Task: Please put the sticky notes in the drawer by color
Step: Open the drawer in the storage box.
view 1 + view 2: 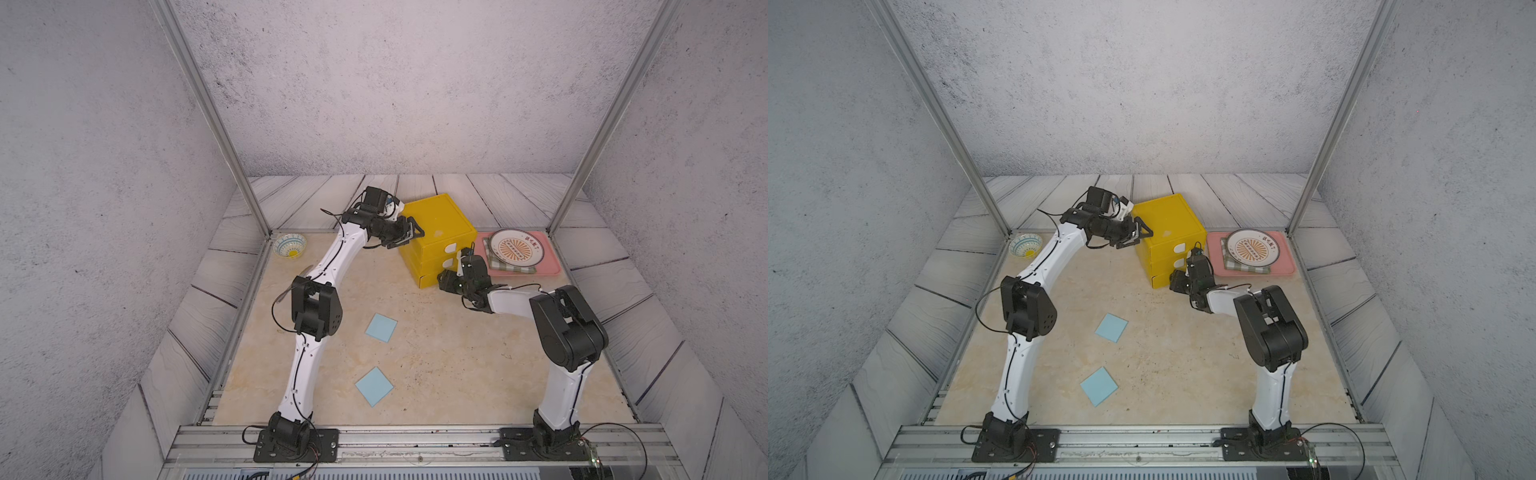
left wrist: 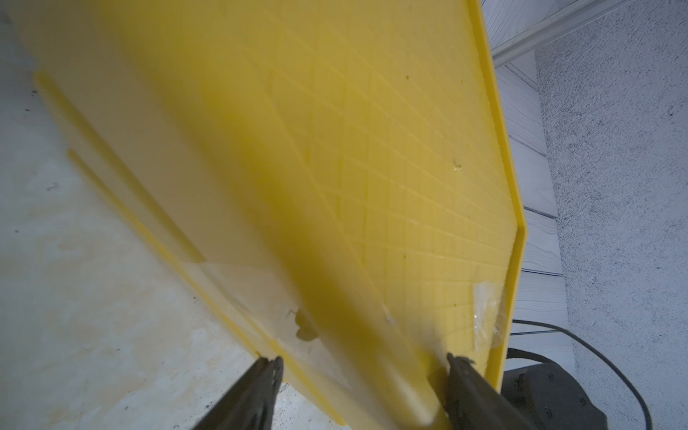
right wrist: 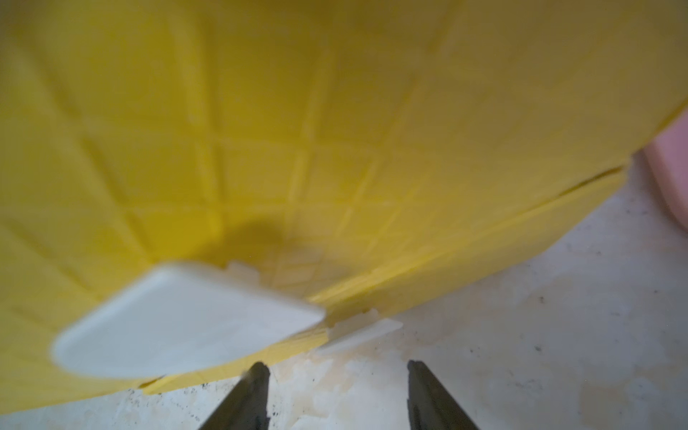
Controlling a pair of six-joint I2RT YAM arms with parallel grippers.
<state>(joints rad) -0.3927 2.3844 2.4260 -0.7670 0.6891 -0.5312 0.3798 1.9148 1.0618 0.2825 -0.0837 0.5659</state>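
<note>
The yellow drawer (image 1: 440, 224) (image 1: 1169, 220) stands at the back of the table, its drawers pushed in or nearly so. My left gripper (image 1: 409, 236) (image 1: 1140, 237) (image 2: 365, 359) stands open astride its top left edge (image 2: 372, 149). One finger rests on the top, the other hangs beside the wall. My right gripper (image 1: 442, 279) (image 1: 1175, 278) (image 3: 338, 365) is open and empty just in front of the lower drawer fronts (image 3: 335, 111). A white tab handle (image 3: 186, 320) is right ahead of it. Two light blue sticky notes (image 1: 381, 327) (image 1: 374, 385) lie flat mid-table in both top views.
A pink tray (image 1: 548, 270) with a plate (image 1: 515, 248) on a checked cloth (image 1: 511, 268) sits right of the drawer. A small patterned bowl (image 1: 289, 245) is at the back left. Metal frame posts rise at both back corners.
</note>
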